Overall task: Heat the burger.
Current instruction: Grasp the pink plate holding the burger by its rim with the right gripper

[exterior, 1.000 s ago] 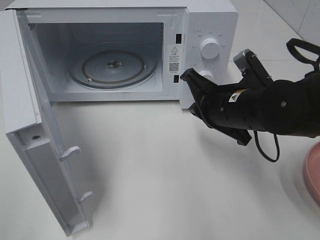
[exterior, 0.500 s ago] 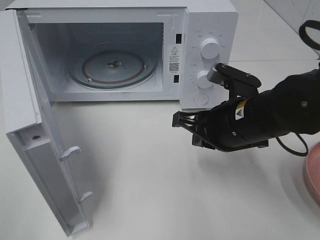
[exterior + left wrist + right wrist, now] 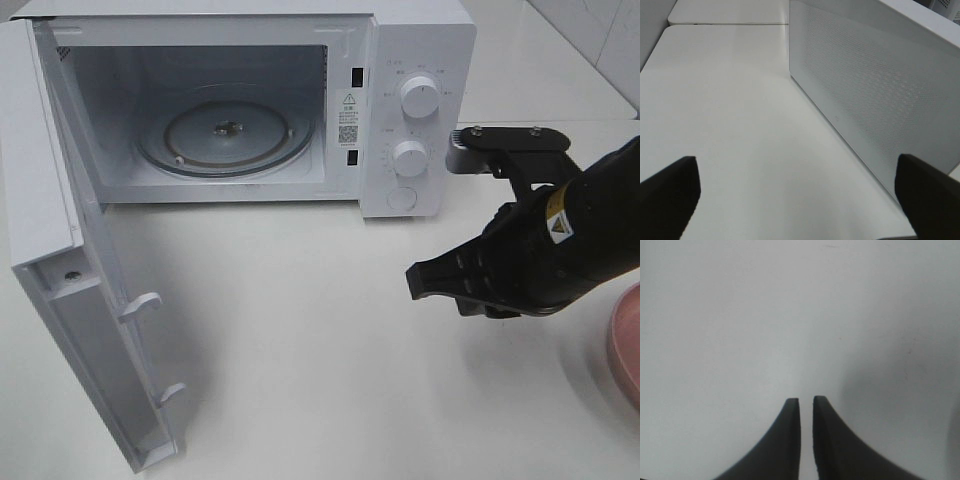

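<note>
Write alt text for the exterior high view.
White microwave, door swung wide open, glass turntable empty; no burger in view. The right gripper, empty and nearly shut, hangs over the white table before the control knobs; a pink plate peeks in far right.

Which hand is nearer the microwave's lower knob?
Right. The right hand hangs over the table in front of the lower knob, apart from it. The left hand is outside the high view, beside a perforated white panel.
</note>
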